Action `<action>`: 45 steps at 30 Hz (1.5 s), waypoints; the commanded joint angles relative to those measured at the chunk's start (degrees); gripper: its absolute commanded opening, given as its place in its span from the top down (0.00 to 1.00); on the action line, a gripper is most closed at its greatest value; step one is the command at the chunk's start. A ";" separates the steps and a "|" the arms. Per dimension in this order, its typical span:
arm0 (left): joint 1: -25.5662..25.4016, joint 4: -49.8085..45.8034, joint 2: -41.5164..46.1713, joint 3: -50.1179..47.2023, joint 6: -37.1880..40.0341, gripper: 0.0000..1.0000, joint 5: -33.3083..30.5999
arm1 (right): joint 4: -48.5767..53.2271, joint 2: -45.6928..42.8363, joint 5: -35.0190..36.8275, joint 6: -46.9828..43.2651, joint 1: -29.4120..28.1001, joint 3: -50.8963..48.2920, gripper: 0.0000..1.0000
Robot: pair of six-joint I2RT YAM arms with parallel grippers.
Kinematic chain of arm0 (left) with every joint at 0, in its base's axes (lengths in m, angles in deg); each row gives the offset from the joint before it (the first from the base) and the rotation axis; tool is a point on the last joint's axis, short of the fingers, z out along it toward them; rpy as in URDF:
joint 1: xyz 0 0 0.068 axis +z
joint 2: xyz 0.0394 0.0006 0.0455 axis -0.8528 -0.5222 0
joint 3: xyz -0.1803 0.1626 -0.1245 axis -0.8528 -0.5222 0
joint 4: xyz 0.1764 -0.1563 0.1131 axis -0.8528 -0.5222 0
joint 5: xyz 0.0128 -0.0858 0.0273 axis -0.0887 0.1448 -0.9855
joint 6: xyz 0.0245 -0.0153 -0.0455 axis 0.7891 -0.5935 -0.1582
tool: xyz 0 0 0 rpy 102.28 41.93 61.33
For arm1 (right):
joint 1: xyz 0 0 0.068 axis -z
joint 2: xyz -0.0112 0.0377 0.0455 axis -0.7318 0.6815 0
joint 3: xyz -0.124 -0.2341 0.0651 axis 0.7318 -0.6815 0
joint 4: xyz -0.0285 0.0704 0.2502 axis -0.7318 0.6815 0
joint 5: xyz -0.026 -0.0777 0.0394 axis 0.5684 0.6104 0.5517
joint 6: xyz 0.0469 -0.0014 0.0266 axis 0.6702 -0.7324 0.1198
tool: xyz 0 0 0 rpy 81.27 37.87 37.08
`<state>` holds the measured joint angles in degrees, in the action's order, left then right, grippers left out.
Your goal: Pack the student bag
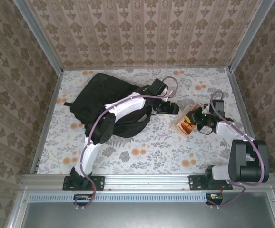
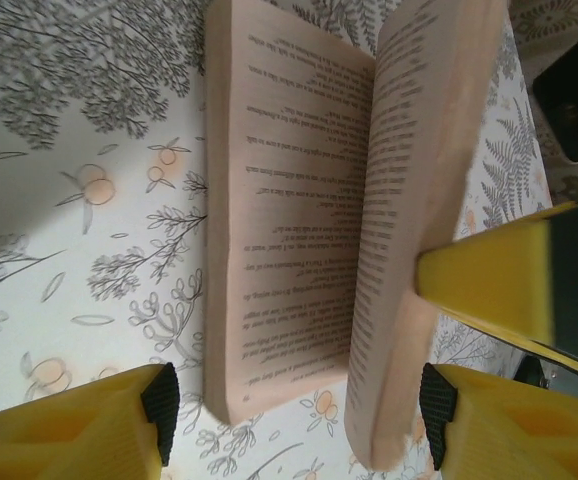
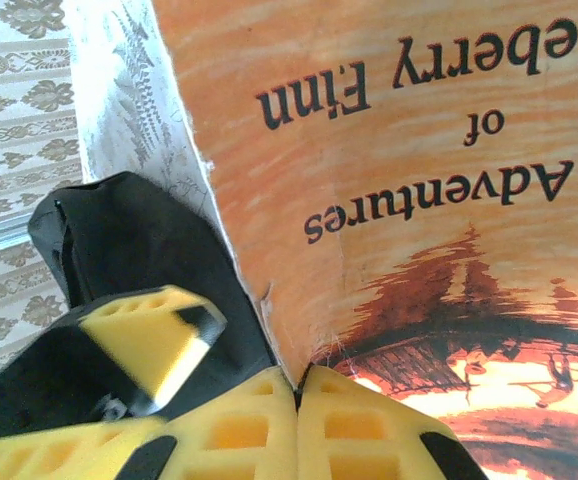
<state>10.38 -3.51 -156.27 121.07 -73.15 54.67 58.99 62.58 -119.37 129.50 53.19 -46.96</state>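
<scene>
**One book, one bag, two grippers**

My right gripper (image 3: pixel 297 395) is clenched on the cover edge of one orange paperback book (image 2: pixel 289 200). My left gripper (image 2: pixel 297 400) stands released astride its fanned pages. Farther left, one black soft fabric backpack (image 1: pixel 99 97) lies slumped on the floral table (image 1: pixel 152 147).

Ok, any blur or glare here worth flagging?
Top external: evenly lit, sharp. Left wrist: print on the book is soft, its near edge blurred. Right wrist: the left gripper is smeared, and the cover is washed out at lower right.
</scene>
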 commanded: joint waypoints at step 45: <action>-1.83 12.92 -2.77 -4.89 1.62 0.96 12.32 | -2.56 0.64 -0.17 7.05 -0.26 -0.84 0.69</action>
<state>8.67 9.80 -157.78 114.18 -72.47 66.32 54.16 65.48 -120.46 136.86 53.43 -47.39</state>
